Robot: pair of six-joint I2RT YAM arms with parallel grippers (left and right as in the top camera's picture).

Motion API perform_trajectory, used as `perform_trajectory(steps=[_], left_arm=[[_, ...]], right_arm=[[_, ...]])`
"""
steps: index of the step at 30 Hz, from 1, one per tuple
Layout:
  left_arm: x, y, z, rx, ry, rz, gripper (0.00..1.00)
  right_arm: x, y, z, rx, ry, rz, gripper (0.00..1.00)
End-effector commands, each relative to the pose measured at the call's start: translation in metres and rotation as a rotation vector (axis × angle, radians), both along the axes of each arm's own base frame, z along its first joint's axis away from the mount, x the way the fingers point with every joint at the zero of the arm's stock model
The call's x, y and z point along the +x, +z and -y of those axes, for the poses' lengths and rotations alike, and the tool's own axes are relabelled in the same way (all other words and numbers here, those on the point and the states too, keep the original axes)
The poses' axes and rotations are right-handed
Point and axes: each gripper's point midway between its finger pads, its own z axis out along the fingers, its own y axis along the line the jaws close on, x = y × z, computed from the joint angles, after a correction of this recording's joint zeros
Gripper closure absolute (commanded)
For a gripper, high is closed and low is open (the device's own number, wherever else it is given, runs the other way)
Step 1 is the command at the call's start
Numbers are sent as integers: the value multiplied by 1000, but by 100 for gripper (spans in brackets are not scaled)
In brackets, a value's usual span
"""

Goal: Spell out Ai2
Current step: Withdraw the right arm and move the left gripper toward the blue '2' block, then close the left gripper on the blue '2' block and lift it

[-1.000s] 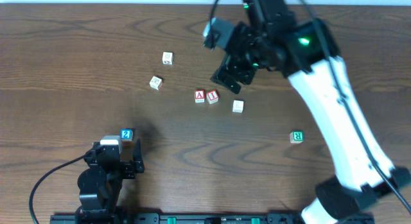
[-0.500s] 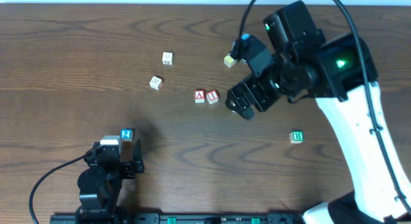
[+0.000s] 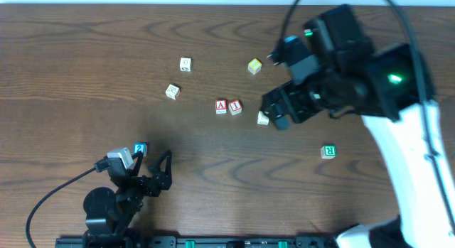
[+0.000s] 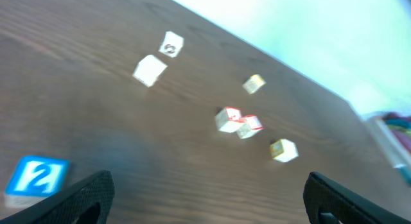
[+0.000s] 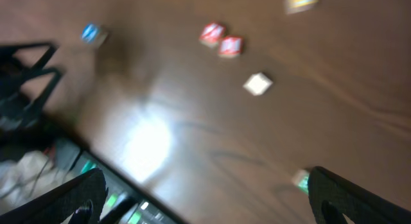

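- The left gripper [image 3: 158,170] sits at the lower left of the overhead frame with its fingers spread wide and nothing between them.
- The right gripper [image 3: 276,114] hangs right of centre, jaws also spread and empty. Its tips are high above a plain cube [image 3: 262,119], and they do not touch it.
- Done, as I judge it: the A [image 3: 221,106] and the I [image 3: 235,107] lie side by side at the centre of the frame, A on the left. They are touching or nearly so, and the I is turned a little askew.
- Left to do: the 2 [image 3: 139,148] lies at the lower left, well apart from the pair and just above the left gripper. It has yet to be set to the right of the I.
- The plain cube lies close to the lower right of the I and may crowd that spot.
- The R cube [image 3: 328,151] and the yellow cube [image 3: 254,66] lie apart from the word and are not part of it.
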Motion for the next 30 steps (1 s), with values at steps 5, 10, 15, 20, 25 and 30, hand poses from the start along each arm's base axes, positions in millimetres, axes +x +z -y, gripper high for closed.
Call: perform_trajectory(steps=[5,10,15,20,25,30], left_arm=[[1,1,-16,90,70,-151,4],[15,14,-53,276,199,-430,4],[35,2,-66,438,125,-760,4],[31,-31,-64,535,-77,-1069,5],[31,-61,-62,525,-132,-1216,5],[48,-76,-60,510,-135,-1194,5]], right_arm=[[-41,62,71,24,-234,260,1],[-65,49,96,-5,-319,318,1],[-78,41,113,-35,-371,369,1],[-86,43,119,-35,-384,391,1],[-86,42,119,-36,-384,389,1],[-86,40,119,-41,-383,383,1]])
